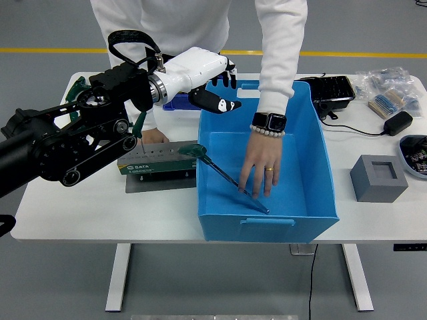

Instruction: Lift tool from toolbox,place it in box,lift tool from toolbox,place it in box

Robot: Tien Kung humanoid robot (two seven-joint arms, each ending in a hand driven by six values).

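Observation:
The blue box (313, 133) stands at the table's middle. A green T-handle hex key (227, 175) lies in it, its handle (195, 152) propped on the box's left wall and its tip near the front wall. My left hand (223, 90) is white, with relaxed open fingers and nothing in it; it hovers over the box's back left corner. The SATA toolbox (157, 160) sits left of the box on a grey plate. A person's hand (259, 170) reaches into the box and touches the key's shaft. The person's other hand (155, 137) rests behind the toolbox.
A grey block (378, 177) stands right of the box. A black tray (331, 90), plastic bags (390, 83), a black adapter (399, 122) and a container (415, 148) lie at the back right. Green T-handle keys (80, 90) lie at the back left.

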